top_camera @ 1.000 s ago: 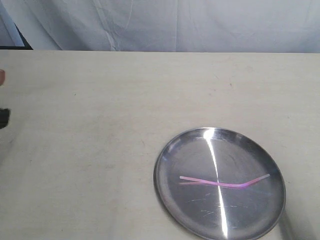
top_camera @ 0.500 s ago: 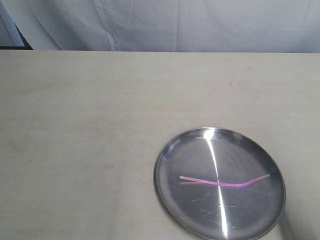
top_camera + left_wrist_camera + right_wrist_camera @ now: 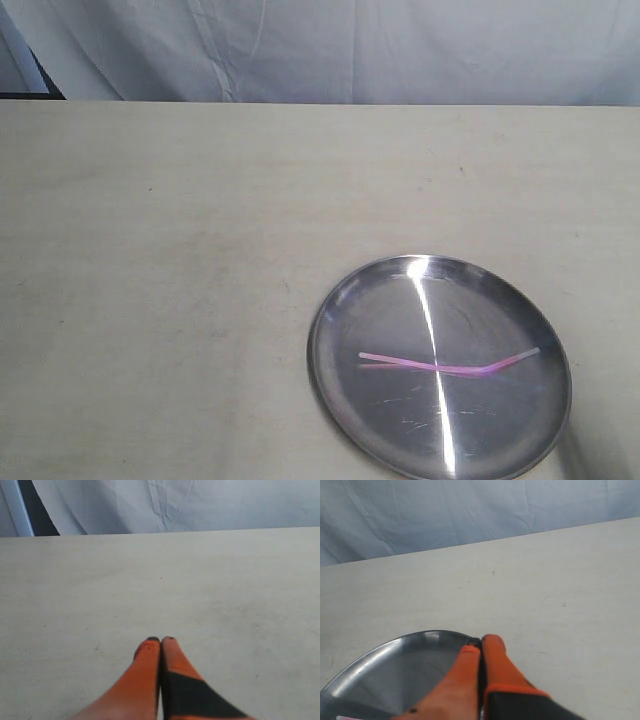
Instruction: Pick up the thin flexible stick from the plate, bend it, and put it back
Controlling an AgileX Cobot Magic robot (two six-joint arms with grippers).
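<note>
The thin flexible stick (image 3: pixel 440 366), pink and translucent, lies across the round silver plate (image 3: pixel 480 300) at the table's front right. It has a kink near its right end. Neither gripper appears in the exterior view. In the left wrist view my left gripper (image 3: pixel 160 640) is shut with its orange fingertips pressed together over bare table and nothing between them. In the right wrist view my right gripper (image 3: pixel 481 642) is shut and empty, with its tips over the plate (image 3: pixel 390 670) at its rim.
The pale beige table (image 3: pixel 180 250) stretches to a far edge backed by a white cloth (image 3: pixel 350 50). A dark gap (image 3: pixel 40 85) shows at the back left corner.
A bit of the left arm that showed at the exterior view's left edge one second ago has gone out of view. Plate and stick have not moved.
</note>
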